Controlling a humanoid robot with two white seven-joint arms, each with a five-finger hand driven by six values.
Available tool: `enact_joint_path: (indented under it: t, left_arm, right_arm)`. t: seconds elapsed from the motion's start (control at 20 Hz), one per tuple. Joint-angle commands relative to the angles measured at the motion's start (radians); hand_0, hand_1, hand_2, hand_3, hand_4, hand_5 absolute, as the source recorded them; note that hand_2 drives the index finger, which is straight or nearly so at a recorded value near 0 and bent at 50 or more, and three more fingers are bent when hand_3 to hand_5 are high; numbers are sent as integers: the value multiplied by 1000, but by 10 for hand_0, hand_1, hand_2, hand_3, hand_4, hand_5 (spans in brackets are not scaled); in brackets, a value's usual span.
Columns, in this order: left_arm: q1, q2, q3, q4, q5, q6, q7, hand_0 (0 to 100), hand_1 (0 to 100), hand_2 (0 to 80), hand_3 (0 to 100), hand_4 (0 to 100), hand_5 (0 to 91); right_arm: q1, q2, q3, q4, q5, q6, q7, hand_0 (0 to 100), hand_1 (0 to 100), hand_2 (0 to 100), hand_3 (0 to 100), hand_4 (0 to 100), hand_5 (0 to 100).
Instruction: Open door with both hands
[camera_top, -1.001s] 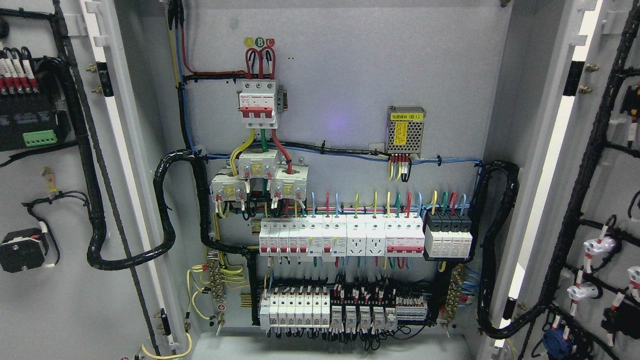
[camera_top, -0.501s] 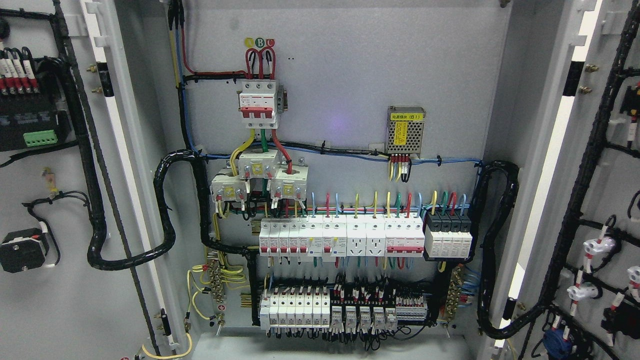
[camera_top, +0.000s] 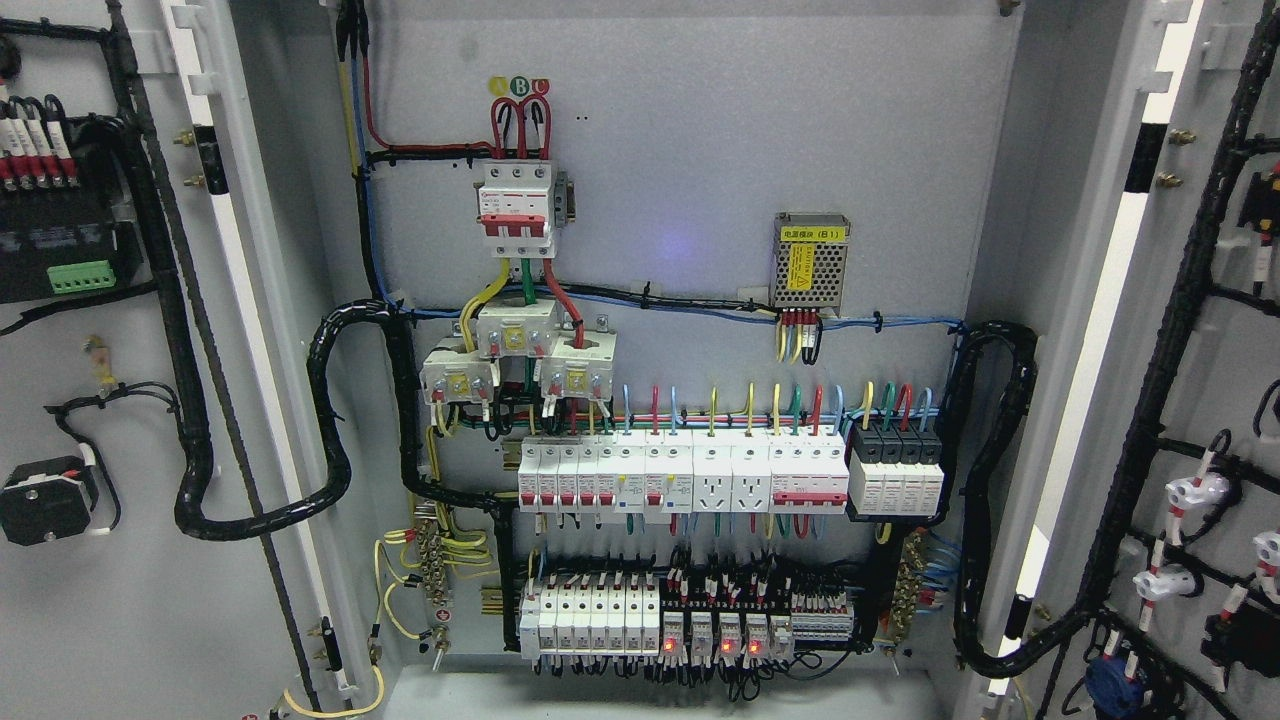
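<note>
From my seat the left door (camera_top: 120, 600) ran off the picture's left edge, the right door (camera_top: 1215, 420) off its right. The cabinet (camera_top: 700, 150) was cropped top and bottom. Print on the yellow label (camera_top: 813, 233) was too small for me to read (the breaker (camera_top: 514, 205) markings likewise).

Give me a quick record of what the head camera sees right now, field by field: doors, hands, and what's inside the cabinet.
left door: swung open, inner face with black cable loom showing
right door: swung open, inner face with wiring showing
robot hands: none in view
top breaker: red and white, upper middle of back panel
power supply: small metal box with yellow labels
breaker row: white units along the middle rail
relays: bottom row, small red lights lit
</note>
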Motion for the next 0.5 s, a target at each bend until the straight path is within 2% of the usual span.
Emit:
enact_joint_path:
  t: [0.0, 0.25, 0.35, 0.45]
  left_arm:
    - [-2, -5, 0, 120, 4, 79, 4, 837, 211, 0, 0, 0, 0]
    - [-2, -5, 0, 120, 4, 88, 15, 838, 211, 0, 0, 0, 0]
    - [-8, -5, 0, 120, 4, 88, 20, 838, 211, 0, 0, 0, 0]
    - [-10, -5, 0, 119, 2, 87, 24, 838, 211, 0, 0, 0, 0]
  right_arm:
    - [44, -10, 138, 113, 91, 28, -34, 0, 0, 0, 0, 0, 0]
    - [70, 52, 100, 111, 81, 26, -62, 0, 0, 0, 0, 0, 0]
    - [71, 53, 91, 109, 78, 26, -67, 0, 0, 0, 0, 0, 0]
    - [68, 53, 41, 108, 74, 29, -65, 0, 0, 0, 0, 0, 0]
